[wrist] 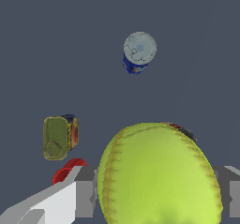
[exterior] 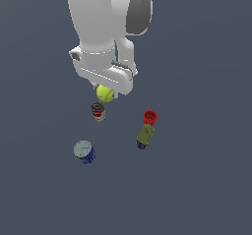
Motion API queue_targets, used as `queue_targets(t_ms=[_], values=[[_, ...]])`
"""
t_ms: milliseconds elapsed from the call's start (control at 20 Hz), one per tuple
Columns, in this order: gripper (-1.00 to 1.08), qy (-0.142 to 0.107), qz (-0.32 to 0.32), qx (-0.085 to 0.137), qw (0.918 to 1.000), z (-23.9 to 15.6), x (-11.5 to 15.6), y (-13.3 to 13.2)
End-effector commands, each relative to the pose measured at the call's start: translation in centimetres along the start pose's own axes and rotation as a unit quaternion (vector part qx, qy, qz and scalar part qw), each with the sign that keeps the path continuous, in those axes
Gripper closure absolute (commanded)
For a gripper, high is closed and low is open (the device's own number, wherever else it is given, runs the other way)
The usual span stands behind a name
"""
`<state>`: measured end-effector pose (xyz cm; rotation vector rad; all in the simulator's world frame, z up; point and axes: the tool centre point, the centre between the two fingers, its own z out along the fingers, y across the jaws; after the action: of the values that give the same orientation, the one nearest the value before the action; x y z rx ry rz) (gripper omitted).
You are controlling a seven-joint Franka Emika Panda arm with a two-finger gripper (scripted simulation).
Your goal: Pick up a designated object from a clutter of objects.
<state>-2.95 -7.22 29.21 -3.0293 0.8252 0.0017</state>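
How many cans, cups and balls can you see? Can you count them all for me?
Cans: 3: blue can, dark red-labelled can, olive-green can
Cups: 1: red cup
Balls: 1: yellow-green ball, between the end effector's fingers
Total: 5

- The floor (exterior: 206,190) is one flat, dark slate-blue surface — it fills the exterior view from edge to edge.
- No seams, tiles or markings show on it; the tone is even from the upper left to the lower right of the frame.
- Light is soft and diffuse — shadows are barely visible.
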Motion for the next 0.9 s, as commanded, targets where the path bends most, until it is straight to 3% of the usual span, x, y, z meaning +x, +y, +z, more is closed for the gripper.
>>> queue_targets(t_ms=[0, 450, 850], values=[[1.08, 0.000, 0.000, 0.000, 1.0000, -2.3, -0.4, 1.2], [1.08, 0.001, 0.000, 0.000, 1.0000, -8.0, -1.2, 4.1], [1.08, 0.001, 0.000, -0.001, 1.0000, -9.7, -1.3, 4.9]])
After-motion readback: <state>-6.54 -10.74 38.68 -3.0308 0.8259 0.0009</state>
